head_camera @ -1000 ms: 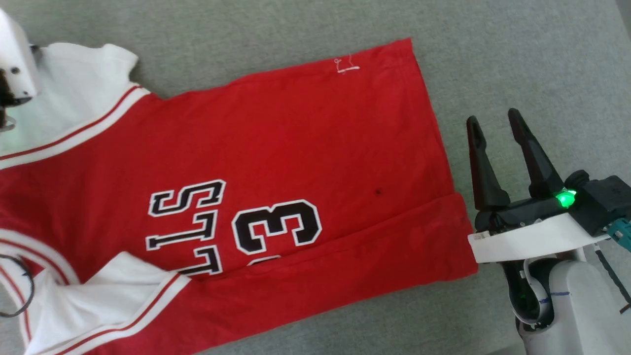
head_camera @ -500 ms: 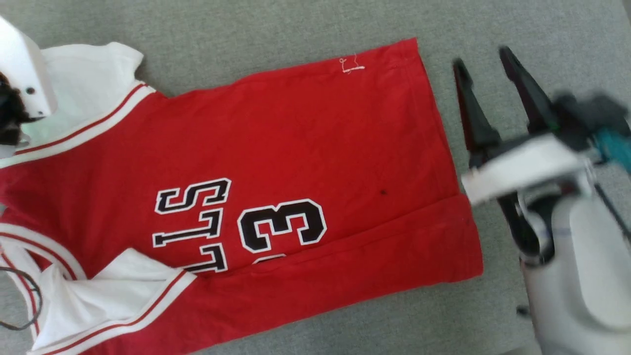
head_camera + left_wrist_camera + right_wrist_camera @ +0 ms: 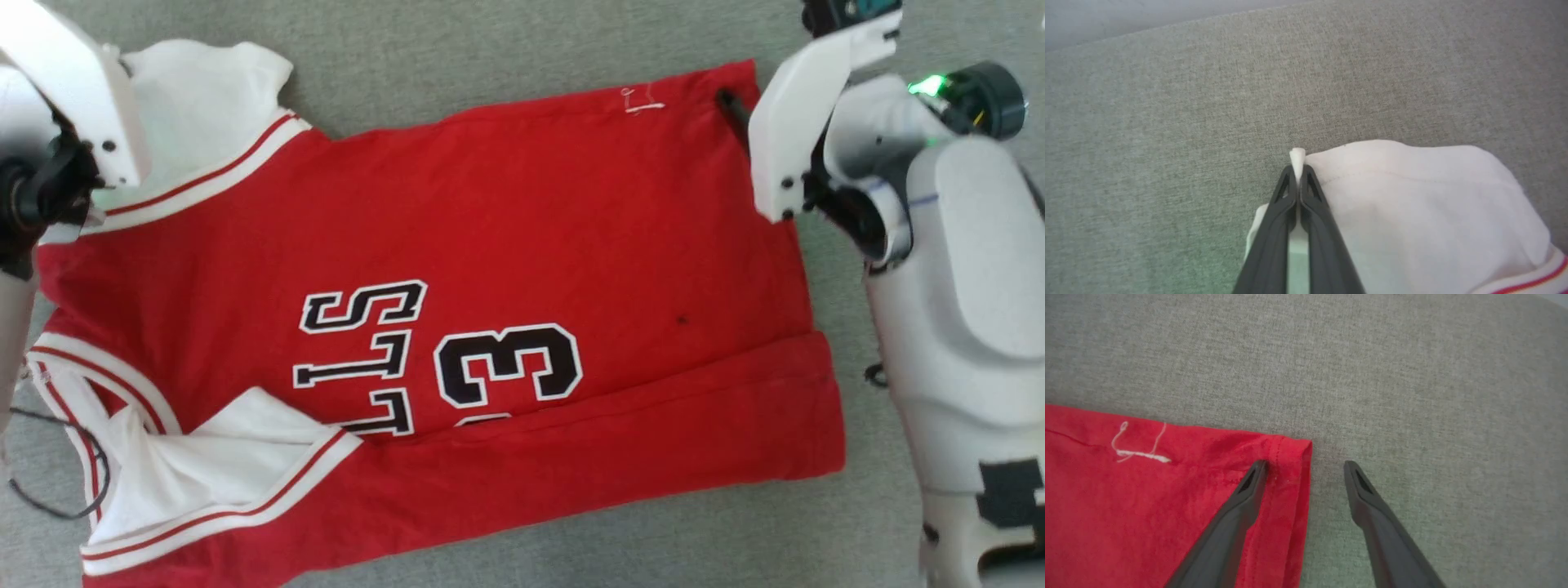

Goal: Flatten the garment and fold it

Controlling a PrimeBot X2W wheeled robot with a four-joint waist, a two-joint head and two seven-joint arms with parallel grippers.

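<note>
The garment [image 3: 490, 245] lay on grey cloth [image 3: 490, 49], my left gripper [image 3: 1298, 169] pinching its white sleeve edge, my right gripper [image 3: 1305, 464] spread astride its red hem corner, the fingers [image 3: 731, 114] mostly hidden behind my white wrist cover [image 3: 784, 122].

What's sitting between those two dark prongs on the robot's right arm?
In the right wrist view, the hemmed corner edge of the red sports jersey and a strip of bare grey woven surface lie between the jaws of the open right gripper.

Head overhead, wrists low at garment [image 3: 490, 229] edges
</note>
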